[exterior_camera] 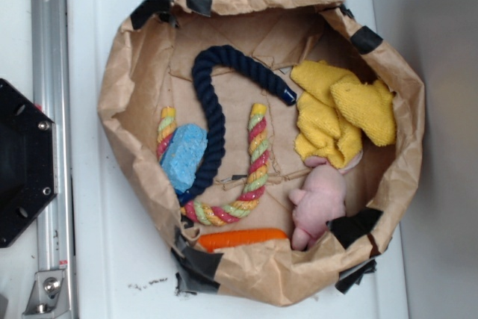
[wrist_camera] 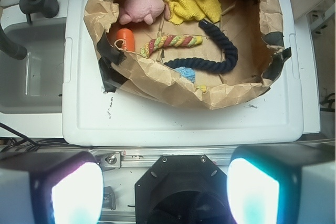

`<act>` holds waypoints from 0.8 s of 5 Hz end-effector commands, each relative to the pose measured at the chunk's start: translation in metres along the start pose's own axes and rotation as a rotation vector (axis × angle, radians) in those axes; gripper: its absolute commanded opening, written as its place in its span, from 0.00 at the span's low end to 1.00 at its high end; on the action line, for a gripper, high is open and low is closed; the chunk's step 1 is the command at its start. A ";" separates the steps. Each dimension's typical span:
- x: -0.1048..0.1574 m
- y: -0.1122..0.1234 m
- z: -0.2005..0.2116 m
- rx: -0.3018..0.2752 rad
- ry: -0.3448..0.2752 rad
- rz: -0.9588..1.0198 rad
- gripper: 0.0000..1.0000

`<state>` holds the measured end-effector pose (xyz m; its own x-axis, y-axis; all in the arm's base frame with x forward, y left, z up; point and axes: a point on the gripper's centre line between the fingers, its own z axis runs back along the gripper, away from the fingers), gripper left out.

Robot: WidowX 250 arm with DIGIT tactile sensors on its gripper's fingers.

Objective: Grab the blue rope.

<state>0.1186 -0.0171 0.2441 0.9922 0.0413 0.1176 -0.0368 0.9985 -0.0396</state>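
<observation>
Navy blue rope [exterior_camera: 213, 113]; pink-yellow-green striped rope [exterior_camera: 250, 177]; light blue block [exterior_camera: 184, 156]; yellow cloth [exterior_camera: 340, 110].

Looks like a lab or robot test bench rather than a home: white plastic bin lid [exterior_camera: 112, 259] as work surface, bolted aluminium rail [exterior_camera: 51, 110], black hexagonal robot base plate [exterior_camera: 22, 162], taped crumpled brown paper bag [exterior_camera: 261, 274] of assorted test items, black cables [wrist_camera: 16, 19] alongside

Soft, even light; both pictures look a little fuzzy. The gripper's pads [wrist_camera: 76, 192] glow blurry white.
</observation>
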 end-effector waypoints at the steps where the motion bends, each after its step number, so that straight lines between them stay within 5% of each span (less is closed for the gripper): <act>1: 0.000 0.000 0.000 0.000 0.000 0.000 1.00; 2: 0.047 0.015 -0.031 -0.005 0.001 0.214 1.00; 4: 0.104 0.040 -0.110 0.157 -0.023 0.557 1.00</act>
<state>0.2338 0.0163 0.1350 0.8221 0.5584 0.1112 -0.5667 0.8214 0.0645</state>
